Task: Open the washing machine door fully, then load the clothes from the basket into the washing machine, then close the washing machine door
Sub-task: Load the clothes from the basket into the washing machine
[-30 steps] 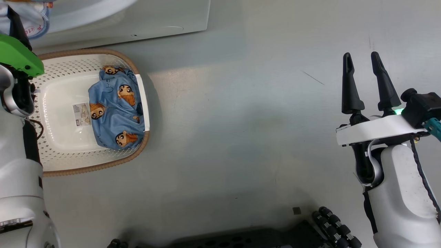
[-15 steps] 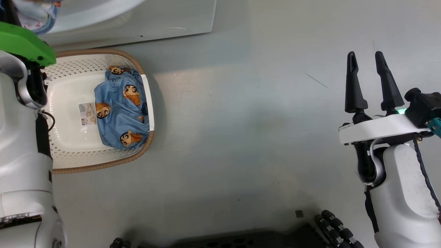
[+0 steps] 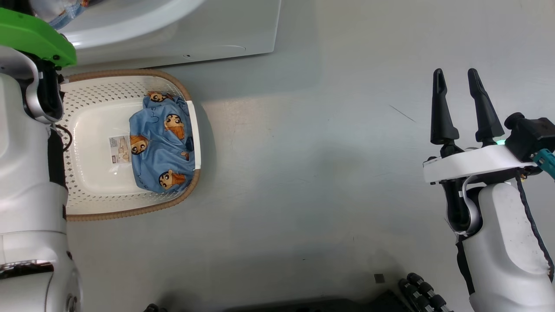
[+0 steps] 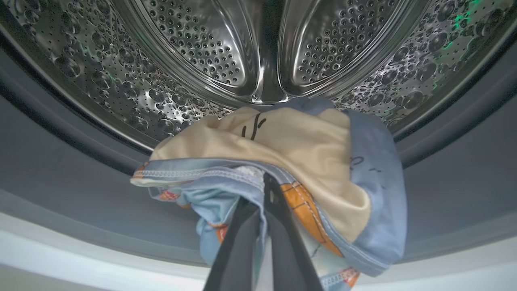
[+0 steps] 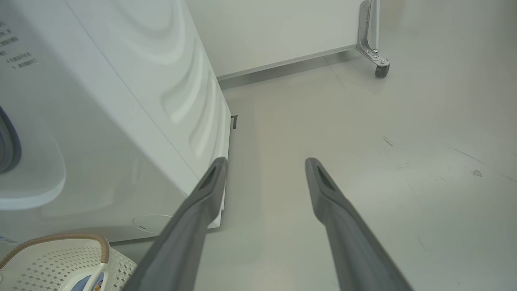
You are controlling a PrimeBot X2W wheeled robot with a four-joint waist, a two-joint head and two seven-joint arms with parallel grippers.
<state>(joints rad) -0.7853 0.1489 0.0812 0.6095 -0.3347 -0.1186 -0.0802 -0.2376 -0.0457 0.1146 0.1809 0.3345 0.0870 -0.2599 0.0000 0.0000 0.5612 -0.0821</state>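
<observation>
Hanging from the left gripper [image 4: 264, 194], crumpled blue, cream, orange clothes [image 4: 319, 157]

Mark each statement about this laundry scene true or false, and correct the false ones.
1. The left claw is shut on a light blue and cream printed garment. True.
2. The cream-white perforated plastic basket is empty. False: a blue cartoon-print garment lies in it.
3. The right claw is open, holding nothing. True.
4. The right claw reaches into the basket. False: it hovers over the grey floor, apart from the basket.
</observation>
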